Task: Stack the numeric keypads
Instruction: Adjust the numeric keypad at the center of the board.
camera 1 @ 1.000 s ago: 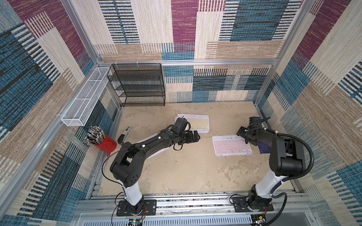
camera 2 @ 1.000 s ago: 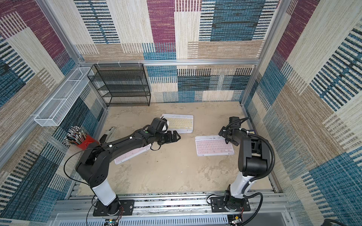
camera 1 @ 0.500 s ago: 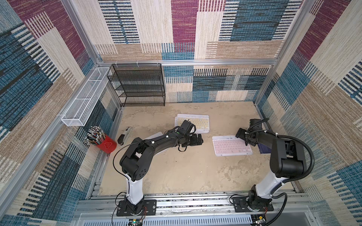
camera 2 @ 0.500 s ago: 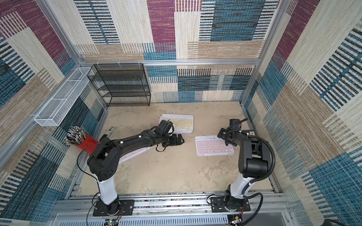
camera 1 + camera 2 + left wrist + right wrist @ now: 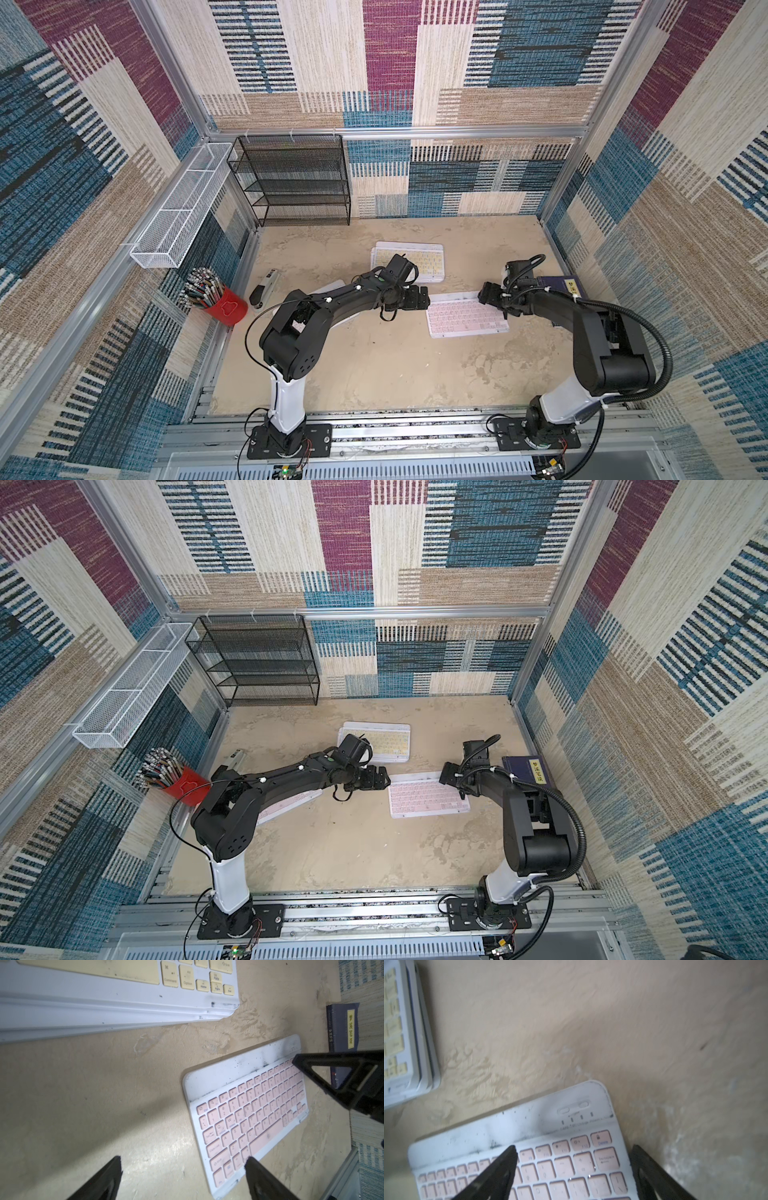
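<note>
Table (image 5: 374, 365), sandy surface. Pink-keyed keypad (image 5: 467, 318) lies flat near the middle, keys up, on its own, with my two grippers at its two short ends.

My left gripper (image 5: 182, 1159): jaws spread wide, nothing between them. In its wrist view one fingertip sits over the keypad's long front edge and the other over bare table. In both top views it hangs just off the keypad's end (image 5: 380, 779).

My right gripper (image 5: 574, 1147): jaws apart, not pinching. In its wrist view one finger hangs over the top rows of pink keys and the other lies outside the short edge, so that end of the keypad (image 5: 529, 1163) lies between them. Whether either finger touches the frame, I cannot tell.

Stack of keypads (image 5: 409, 262) stands further back, a yellow-keyed one on top. The wrist views show several white frames beneath it (image 5: 124, 1018); I cannot make out the count.

A second pink keypad (image 5: 286, 806) lies mostly hidden under my left arm.

Dark blue book (image 5: 561, 284) sits beside my right arm, near the wall. Stapler (image 5: 264, 289) and red cup of pens (image 5: 224, 307) are at the left wall
</note>
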Robot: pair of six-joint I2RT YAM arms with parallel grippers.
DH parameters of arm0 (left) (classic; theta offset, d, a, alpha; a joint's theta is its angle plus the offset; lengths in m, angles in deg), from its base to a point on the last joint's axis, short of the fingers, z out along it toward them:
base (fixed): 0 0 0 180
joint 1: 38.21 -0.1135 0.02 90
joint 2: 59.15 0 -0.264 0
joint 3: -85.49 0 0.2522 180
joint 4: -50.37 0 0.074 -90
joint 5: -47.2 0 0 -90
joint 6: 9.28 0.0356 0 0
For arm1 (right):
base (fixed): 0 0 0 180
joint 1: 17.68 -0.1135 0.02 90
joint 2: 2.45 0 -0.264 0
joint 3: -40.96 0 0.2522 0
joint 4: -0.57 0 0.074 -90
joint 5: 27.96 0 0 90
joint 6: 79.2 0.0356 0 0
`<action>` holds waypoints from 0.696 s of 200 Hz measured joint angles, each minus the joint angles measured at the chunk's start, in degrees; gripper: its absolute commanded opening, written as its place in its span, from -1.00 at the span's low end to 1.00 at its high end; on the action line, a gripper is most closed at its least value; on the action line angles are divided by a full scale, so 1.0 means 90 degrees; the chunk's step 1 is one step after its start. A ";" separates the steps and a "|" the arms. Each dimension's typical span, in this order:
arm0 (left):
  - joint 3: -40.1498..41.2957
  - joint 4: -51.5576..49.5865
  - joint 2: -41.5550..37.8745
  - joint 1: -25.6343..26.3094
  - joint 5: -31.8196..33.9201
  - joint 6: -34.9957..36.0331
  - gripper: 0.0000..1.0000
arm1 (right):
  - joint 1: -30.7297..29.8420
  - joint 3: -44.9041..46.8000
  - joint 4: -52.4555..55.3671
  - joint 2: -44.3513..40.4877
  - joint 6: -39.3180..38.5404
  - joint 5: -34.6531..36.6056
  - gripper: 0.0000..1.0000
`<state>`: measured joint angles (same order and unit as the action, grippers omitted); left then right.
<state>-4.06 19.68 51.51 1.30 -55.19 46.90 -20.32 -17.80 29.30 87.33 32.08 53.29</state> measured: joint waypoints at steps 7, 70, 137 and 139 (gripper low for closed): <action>0.0022 -0.0002 -0.0002 0.0000 0.0007 0.0000 0.90 | -0.0066 0.0131 0.0019 -0.0136 0.0090 -0.0100 0.69; 0.0070 -0.0192 0.0027 -0.0002 0.0177 0.0092 0.95 | -0.0253 0.0432 0.0763 -0.1110 0.0561 -0.0415 0.73; -0.0821 -0.0590 0.0522 -0.0005 0.0347 0.0619 0.97 | -0.0253 0.0403 0.1705 -0.1311 0.1290 0.0493 0.72; -0.0850 -0.0600 0.0546 -0.0007 0.0345 0.0624 0.97 | -0.0253 0.0420 0.1705 -0.1324 0.1311 0.0493 0.72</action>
<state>-11.71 14.28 56.42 1.23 -52.08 52.51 -22.59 -14.02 44.64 75.41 43.88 57.72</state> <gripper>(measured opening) 0.986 0.863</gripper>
